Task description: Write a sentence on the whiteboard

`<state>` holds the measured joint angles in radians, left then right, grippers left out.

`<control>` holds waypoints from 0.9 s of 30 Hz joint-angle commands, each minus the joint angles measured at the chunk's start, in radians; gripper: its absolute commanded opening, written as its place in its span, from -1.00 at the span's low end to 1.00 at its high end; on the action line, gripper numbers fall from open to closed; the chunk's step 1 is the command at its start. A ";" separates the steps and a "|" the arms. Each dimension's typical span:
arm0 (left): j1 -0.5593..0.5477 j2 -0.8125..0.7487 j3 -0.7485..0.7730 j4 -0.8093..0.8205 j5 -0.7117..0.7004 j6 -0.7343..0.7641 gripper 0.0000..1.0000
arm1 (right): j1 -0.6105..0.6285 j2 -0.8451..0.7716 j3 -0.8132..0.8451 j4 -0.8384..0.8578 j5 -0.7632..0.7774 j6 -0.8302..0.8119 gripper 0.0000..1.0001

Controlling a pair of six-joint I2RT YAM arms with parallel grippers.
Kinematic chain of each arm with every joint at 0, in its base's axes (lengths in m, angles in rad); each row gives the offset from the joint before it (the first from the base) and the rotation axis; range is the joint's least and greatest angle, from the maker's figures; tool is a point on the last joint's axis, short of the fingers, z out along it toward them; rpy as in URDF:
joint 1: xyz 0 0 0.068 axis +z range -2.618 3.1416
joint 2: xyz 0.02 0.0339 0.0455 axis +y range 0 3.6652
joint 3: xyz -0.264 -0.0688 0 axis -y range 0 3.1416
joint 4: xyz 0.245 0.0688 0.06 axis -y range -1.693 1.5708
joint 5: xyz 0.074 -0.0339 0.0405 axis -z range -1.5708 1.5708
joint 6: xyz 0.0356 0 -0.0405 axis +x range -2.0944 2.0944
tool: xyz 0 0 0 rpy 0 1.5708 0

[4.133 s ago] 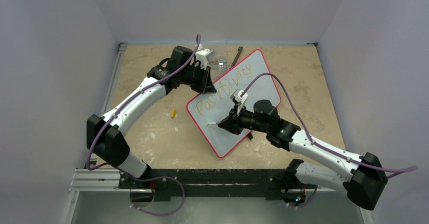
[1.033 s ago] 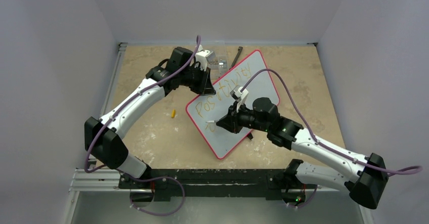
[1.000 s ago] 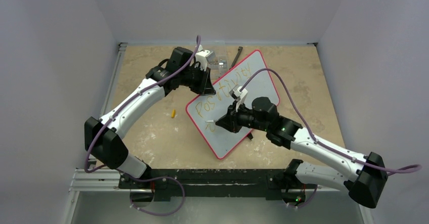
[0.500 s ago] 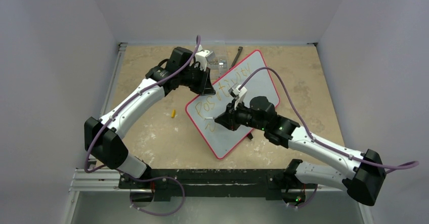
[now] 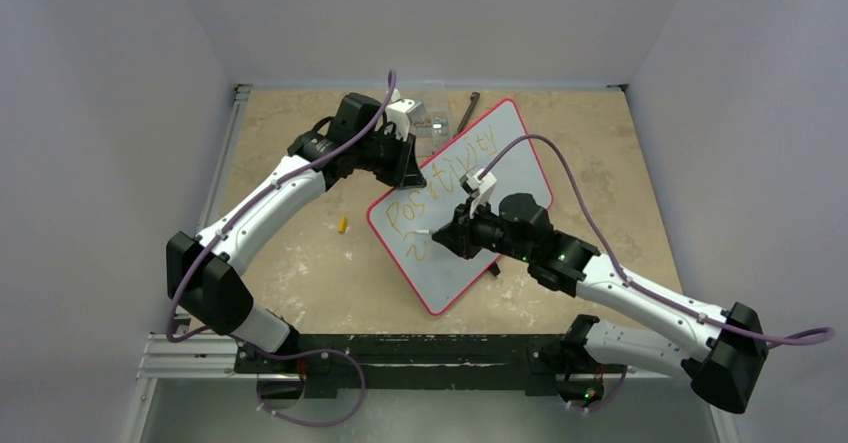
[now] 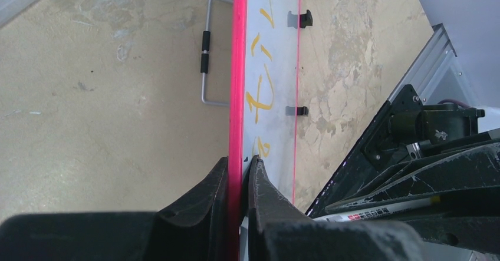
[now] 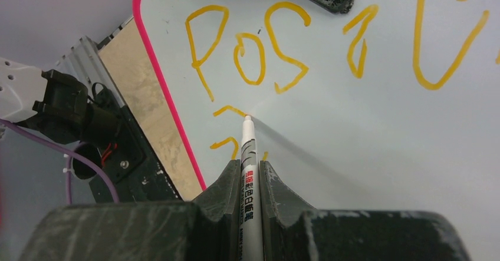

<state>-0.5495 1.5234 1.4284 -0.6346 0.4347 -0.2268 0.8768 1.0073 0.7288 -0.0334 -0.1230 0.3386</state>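
Nearest us, the right fingers (image 7: 221, 181) pinch a white marker (image 7: 248, 140). Its tip meets the whiteboard (image 5: 505, 148) just below the "Pos" of the orange-yellow sentence (image 7: 253, 55), among a few strokes of a second line. We see the board set diagonally on the bench (image 5: 300, 273). Farther off, the left fingers (image 6: 206, 196) are clamped on its red-pink frame (image 6: 237, 66)

A robot lab. Plain grey walls (image 5: 100, 113) box in a tan table (image 5: 330, 283), and a metal rail (image 5: 190, 358) at 6 o'clock holds the left arm (image 5: 262, 203) and right arm (image 5: 640, 298).
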 commanded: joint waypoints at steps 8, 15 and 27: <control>0.007 -0.015 -0.021 -0.115 -0.173 0.055 -1.00 | -0.006 -0.183 -0.070 -0.006 0.178 0.059 -1.00; 0.007 -0.018 -0.022 -0.112 -0.165 0.055 -1.00 | -0.006 -0.164 -0.098 -0.024 0.187 0.067 -1.00; 0.008 -0.022 -0.026 -0.111 -0.162 0.058 -1.00 | -0.006 -0.121 -0.107 0.077 0.092 0.044 -1.00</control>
<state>-0.5510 1.5181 1.4269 -0.6376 0.4351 -0.2359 0.8742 0.8841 0.6258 -0.0376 0.0021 0.3916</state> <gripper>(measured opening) 0.098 0.090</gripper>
